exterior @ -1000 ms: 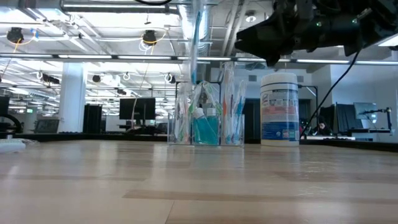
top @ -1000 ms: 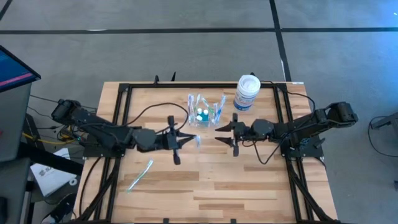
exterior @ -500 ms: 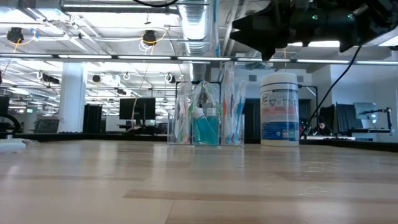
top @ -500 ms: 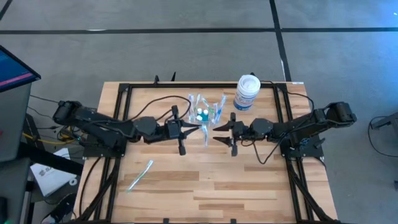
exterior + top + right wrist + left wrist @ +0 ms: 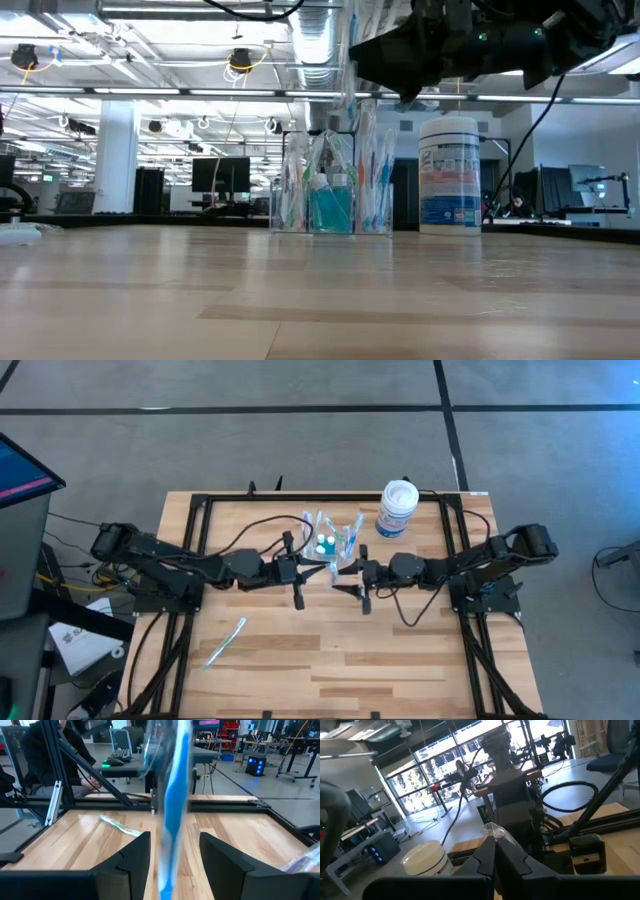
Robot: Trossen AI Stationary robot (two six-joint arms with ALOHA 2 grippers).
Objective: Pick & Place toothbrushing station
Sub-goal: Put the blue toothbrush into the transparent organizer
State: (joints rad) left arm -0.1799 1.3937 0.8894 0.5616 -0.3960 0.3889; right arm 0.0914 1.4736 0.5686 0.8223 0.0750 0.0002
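Both grippers have closed in: left gripper pinches a wrapped toothbrush upright between the right gripper's spread fingers, beside the organizer. Handover; next, right closes.

White jar blue label: print unreadable; nothing else legible.

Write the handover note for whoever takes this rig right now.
Left gripper: shut on a wrapped blue toothbrush, held up over mid-table.
Right gripper: open, fingers on either side of that toothbrush, not gripping it.
Toothbrushing station: upright at the table's far middle, beside the white jar, already holding several items.
Done: one toothbrush lifted.
Left: probably hand it over or place it in the station; a second wrapped toothbrush lies on the table near the left arm's side.
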